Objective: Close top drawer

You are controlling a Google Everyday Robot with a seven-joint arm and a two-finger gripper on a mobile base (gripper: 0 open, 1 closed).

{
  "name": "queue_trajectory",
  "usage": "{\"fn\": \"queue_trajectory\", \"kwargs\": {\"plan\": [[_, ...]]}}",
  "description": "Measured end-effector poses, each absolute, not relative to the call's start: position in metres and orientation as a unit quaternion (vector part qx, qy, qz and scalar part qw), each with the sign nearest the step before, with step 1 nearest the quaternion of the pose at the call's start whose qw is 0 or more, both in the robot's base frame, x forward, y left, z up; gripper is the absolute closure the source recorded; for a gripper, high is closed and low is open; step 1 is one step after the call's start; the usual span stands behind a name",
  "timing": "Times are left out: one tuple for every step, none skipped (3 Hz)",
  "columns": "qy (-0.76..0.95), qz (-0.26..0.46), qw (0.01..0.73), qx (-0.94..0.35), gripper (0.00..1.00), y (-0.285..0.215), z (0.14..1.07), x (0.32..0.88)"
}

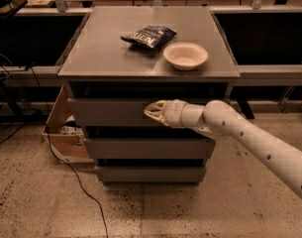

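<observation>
The top drawer [108, 112] is the uppermost grey flat front of the cabinet, under the grey top. Its front stands out forward of the cabinet's front edge, with a dark gap above it. My gripper [149, 111] comes in from the right on a white arm and its tip rests against the middle of the drawer front. The two lower drawer fronts [140, 148] sit beneath it.
On the cabinet top [91, 58] lie a dark chip bag [148, 35] and a white bowl [185, 55]. An open cardboard box [61, 133] stands on the floor at the cabinet's left, with a black cable [76, 182] trailing over the speckled floor. Dark benches run behind.
</observation>
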State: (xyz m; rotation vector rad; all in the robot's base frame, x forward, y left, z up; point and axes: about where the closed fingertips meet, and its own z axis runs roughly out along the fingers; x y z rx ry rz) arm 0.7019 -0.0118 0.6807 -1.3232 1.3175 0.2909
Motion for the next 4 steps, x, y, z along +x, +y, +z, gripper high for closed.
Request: {"fn": "queue_trajectory", "kwargs": {"plan": [[0.591, 0.139, 0.566, -0.558, 1.00, -0.040, 0.688, 0.668], [0.628, 0.140, 0.538, -0.544, 1.00, -0.084, 0.711, 0.604], [0.655, 0.101, 0.526, -0.533, 1.00, -0.122, 0.743, 0.554], [0.661, 0.077, 0.525, -0.531, 1.00, -0.140, 0.757, 0.544]]}}
